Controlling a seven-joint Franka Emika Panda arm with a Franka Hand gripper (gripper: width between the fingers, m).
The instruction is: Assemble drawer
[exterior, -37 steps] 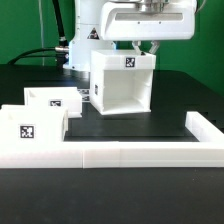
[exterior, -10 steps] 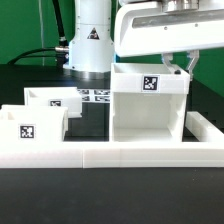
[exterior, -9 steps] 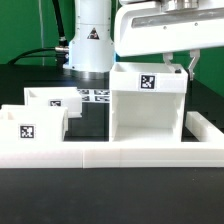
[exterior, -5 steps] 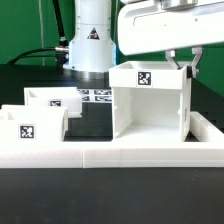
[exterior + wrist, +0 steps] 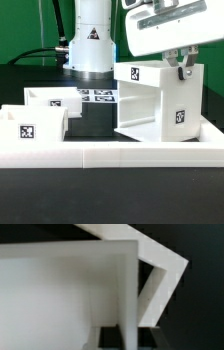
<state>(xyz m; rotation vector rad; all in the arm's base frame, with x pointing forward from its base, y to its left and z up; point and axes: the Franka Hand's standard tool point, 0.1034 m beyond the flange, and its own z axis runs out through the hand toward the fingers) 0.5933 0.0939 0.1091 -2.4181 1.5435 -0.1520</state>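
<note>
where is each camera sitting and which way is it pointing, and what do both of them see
Exterior view: sits low, off the arm, on the near side of the long rail, facing the robot's base; it shows the turned casing, the wrist and the tool.
Wrist view: sits on the wrist, looking along the tool at the casing wall; only the tool's dark tips show.
Shared: the casing and the tool clamped on its wall.

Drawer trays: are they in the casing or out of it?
Out. The nearer tray and the farther tray sit to the exterior view's left of the casing, whose open front shows no tray inside.
</note>
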